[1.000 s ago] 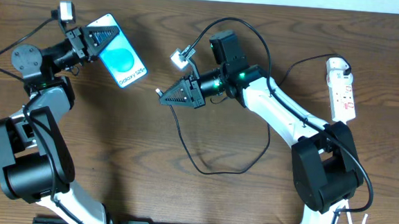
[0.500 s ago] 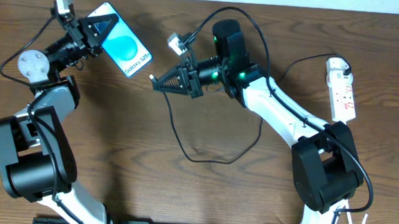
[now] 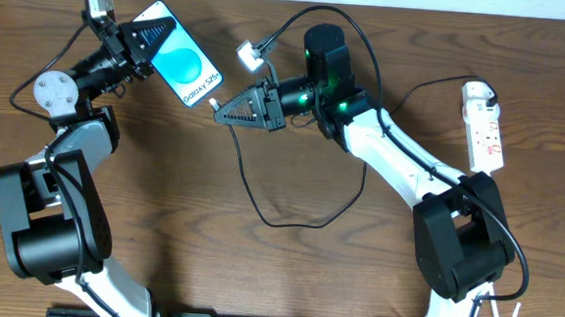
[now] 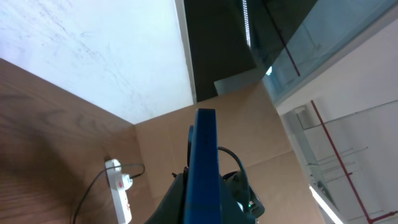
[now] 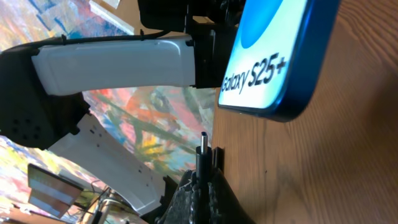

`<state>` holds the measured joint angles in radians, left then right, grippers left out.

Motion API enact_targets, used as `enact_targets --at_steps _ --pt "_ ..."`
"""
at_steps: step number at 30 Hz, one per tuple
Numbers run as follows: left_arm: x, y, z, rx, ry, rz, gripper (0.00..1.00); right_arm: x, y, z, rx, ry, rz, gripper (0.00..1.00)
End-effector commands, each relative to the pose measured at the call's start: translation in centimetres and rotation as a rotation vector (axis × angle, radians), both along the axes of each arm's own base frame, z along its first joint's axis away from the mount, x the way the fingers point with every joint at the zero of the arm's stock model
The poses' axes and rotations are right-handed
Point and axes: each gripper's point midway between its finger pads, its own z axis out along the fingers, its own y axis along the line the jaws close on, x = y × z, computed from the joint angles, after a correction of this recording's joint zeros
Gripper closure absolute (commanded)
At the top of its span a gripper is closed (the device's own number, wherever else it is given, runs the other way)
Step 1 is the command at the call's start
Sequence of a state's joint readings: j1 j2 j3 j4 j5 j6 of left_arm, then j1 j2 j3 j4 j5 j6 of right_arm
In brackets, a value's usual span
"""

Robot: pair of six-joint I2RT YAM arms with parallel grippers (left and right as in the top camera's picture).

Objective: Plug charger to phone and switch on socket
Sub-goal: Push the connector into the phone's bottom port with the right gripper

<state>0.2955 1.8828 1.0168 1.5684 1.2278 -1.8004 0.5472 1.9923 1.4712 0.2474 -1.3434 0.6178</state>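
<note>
Your left pincer is clamped on the phone, holding it up off the worktop at far left, with the screen showing to the overhead view. Your right pincer is clenched on the charger just behind its connector tip. The tip points at the phone's lower edge, close but apart. The socket lies far right, well apart.

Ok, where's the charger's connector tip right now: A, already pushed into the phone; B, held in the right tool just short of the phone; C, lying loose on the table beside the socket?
B: in the right wrist view the connector tip sticks out of the shut right tool, with a clear gap to the phone's end.
</note>
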Motion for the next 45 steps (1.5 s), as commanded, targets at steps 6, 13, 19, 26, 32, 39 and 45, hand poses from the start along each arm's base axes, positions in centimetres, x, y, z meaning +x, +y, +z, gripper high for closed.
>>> enact_targets --at_steps 6,13,19,26,32,39,45 --pt "-0.6 -0.3 1.7 0.012 -0.046 -0.007 0.93 0.2 0.2 1.3 -0.011 0.025 -0.038 0.99" --pt "-0.8 -0.5 1.5 0.023 -0.042 -0.023 0.93 0.4 0.3 1.2 -0.017 0.031 -0.052 0.99" --pt "-0.9 -1.1 1.5 0.022 -0.043 -0.035 0.92 0.6 0.5 0.8 -0.035 0.046 -0.072 0.99" --pt "-0.9 -1.3 1.5 0.022 -0.043 -0.04 0.93 0.3 0.8 0.8 -0.036 0.045 -0.065 0.99" --pt "-0.9 -1.3 1.4 0.024 -0.043 -0.042 0.92 0.3 0.8 0.8 -0.036 0.045 -0.067 0.99" --pt "-1.2 -1.8 1.2 0.04 -0.042 -0.065 0.93 0.3 0.9 0.8 -0.036 0.045 -0.066 0.99" --pt "-1.2 -1.8 1.2 0.048 -0.054 -0.063 0.92 0.1 0.9 0.8 -0.036 0.045 -0.063 0.99"
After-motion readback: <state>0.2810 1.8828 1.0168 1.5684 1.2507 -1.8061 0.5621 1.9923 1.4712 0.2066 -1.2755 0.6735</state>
